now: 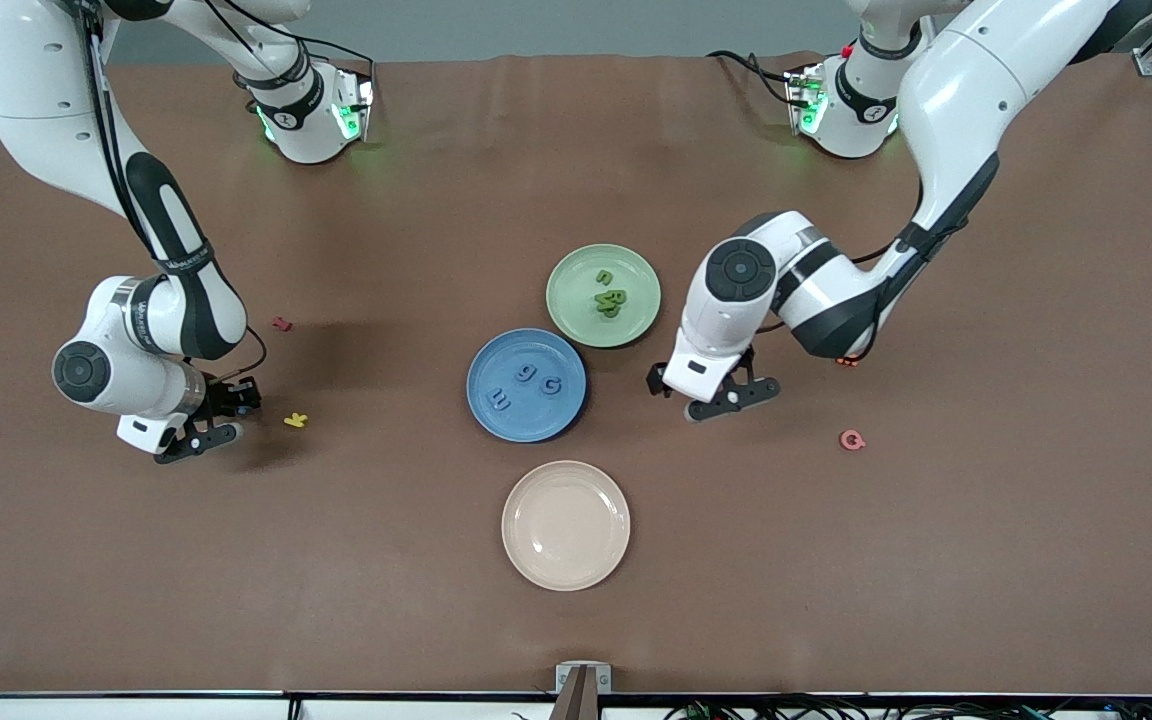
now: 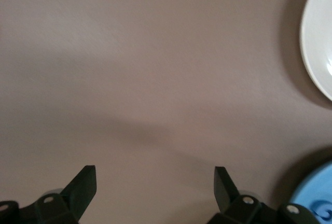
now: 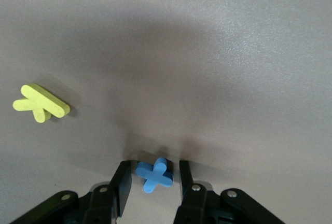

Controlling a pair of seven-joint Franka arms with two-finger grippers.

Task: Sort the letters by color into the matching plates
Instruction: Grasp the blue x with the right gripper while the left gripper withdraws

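right gripper (image 3: 151, 185) has its jaws partly open either side of the blue letter (image 3: 154, 174), not clamped yet, yellow piece (image 3: 40, 103) around its 10 o'clock, so I'd squeeze squarely first, then lift it to the blue plate (image 1: 492, 405); left gripper (image 2: 154, 186) is moving, wide open and empty.

Landmark: medium blue round matte plate (image 1: 526, 385), table centre.

- Pale green round plate (image 1: 603, 295) touches its rim on the side farther from the front camera; no gap to pass between them.
- Beige-cream round plate (image 1: 566, 525) nearer the camera; narrow strip of bare brown table (image 1: 576, 620) between.
- Toward the right arm's end: open table up to a small yellow flat letter piece (image 1: 296, 420).
- Toward the left arm's end: left gripper (image 1: 711, 395) hangs close, fingers spread, bare cloth beneath.
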